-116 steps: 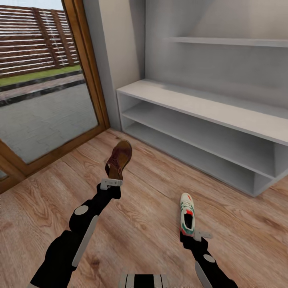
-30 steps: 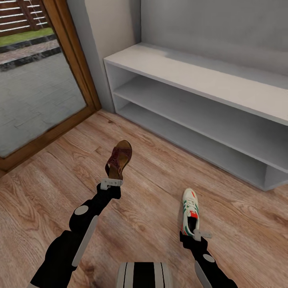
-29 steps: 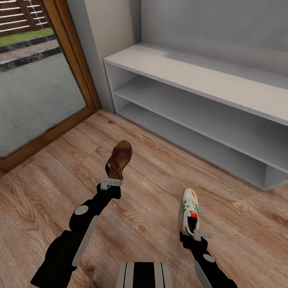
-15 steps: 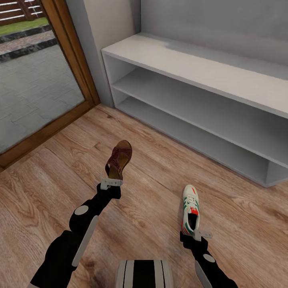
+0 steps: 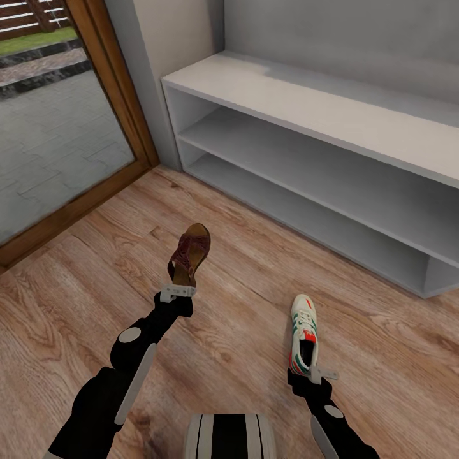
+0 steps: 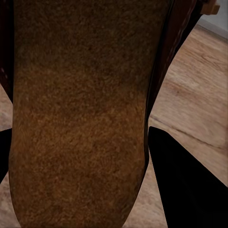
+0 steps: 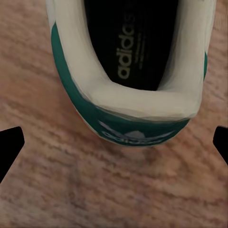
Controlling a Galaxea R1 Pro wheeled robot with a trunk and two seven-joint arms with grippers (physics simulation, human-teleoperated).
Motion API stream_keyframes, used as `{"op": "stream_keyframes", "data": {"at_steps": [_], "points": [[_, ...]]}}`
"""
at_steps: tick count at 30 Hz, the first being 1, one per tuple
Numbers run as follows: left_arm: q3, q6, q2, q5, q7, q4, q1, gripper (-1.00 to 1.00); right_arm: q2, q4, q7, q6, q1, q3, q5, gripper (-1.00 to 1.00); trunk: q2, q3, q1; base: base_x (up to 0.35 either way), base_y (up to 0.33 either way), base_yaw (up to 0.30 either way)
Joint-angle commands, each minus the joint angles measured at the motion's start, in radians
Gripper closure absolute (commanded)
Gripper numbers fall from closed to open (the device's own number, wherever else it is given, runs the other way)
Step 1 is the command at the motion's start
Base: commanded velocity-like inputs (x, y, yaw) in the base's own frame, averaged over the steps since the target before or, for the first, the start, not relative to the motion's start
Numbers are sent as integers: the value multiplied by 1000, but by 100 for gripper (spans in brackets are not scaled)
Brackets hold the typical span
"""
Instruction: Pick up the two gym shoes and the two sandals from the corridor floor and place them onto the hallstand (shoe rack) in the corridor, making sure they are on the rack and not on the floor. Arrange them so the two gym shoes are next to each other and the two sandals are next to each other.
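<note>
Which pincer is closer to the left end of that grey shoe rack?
Left. The left pincer, holding a sandal, is nearer the rack's left end; the right pincer, with a sneaker, sits farther back.

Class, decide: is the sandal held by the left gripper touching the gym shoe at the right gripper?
Apart. The head view shows the sandal at the left gripper and the gym shoe at the right gripper, with bare corridor floor between them.

One brown sandal (image 5: 190, 255), heel gripped by the left hand (image 5: 177, 292), toe pointing away. One white gym shoe (image 5: 303, 333), green-striped, heel between the right hand's open fingers. Pale-grey hallstand (image 5: 331, 127) beyond, shelves bare.
</note>
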Motion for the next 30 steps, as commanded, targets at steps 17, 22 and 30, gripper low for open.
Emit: {"op": "stream_keyframes", "data": {"at_steps": [17, 22, 30], "points": [[1, 6, 0, 7, -2, -1, 0, 100, -1, 2, -3, -101, 0, 7, -10, -100, 0, -1, 0, 0, 0, 0], [0, 6, 0, 7, -3, -1, 0, 100, -1, 3, -3, -102, 0, 8, -10, -100, 0, -1, 0, 0, 0, 0], [1, 6, 0, 7, -2, -1, 0, 100, -1, 2, -3, -102, 0, 8, -10, -100, 0, -4, 0, 0, 0, 0]]}}
